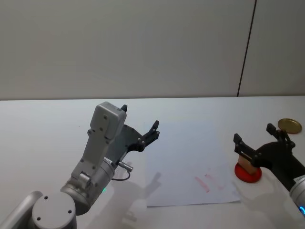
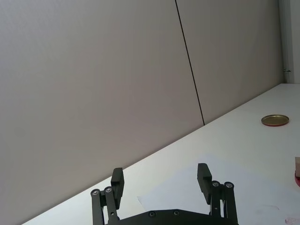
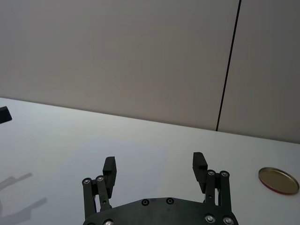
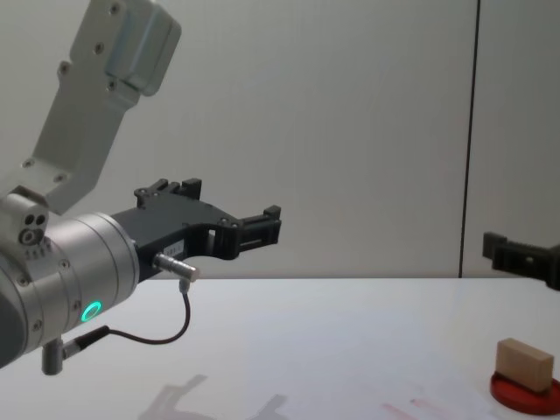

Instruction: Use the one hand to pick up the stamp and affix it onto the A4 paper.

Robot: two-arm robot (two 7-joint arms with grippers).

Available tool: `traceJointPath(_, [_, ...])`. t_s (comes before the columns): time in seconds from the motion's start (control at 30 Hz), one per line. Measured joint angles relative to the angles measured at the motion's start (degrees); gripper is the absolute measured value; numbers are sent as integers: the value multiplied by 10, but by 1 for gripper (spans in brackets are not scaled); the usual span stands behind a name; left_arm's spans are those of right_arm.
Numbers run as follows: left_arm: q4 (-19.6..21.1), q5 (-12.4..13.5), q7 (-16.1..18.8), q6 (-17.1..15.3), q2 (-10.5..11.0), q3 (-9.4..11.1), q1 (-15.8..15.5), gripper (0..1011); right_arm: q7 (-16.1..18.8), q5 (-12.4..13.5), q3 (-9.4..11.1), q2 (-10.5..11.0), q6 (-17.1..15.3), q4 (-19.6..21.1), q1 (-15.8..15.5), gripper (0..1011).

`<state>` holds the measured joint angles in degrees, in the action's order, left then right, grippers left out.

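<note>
Head view: the stamp [image 1: 246,160], a small tan wooden block, is seen standing on a round red ink pad [image 1: 249,174] just off the right edge of the paper [image 1: 190,157]. Faint red marks are borne by the sheet near that side. The right gripper [image 1: 254,133] is spread wide over the stamp, part of which is covered by one finger. The left gripper [image 1: 140,116] is held released above the desk [image 1: 43,124], by the paper's left edge.

Left wrist view: the stamp [image 2: 297,164] is cut off at the frame's edge.

Right wrist view: nothing is held between the parted fingers [image 3: 109,166].

Chest view: the stamp [image 4: 525,363] is shown resting on the pad, apart from the right gripper [image 4: 518,255] above it, which is itself cut off.
</note>
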<state>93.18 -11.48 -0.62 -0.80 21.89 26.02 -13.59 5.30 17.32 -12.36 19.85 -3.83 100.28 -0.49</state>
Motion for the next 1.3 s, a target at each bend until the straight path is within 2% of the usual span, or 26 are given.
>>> traceJointPath(0.53, [0,0,0,0,0,0,0,993,48,14,10,9,-46,-48,21,1001])
traceJointPath(1.17, [0,0,0,0,0,0,0,993,99,1,12,13,-78,-108,47,1001])
traceJointPath(1.3, [0,0,0,0,0,0,0,993,107,-4,12,13,-83,-117,51,915])
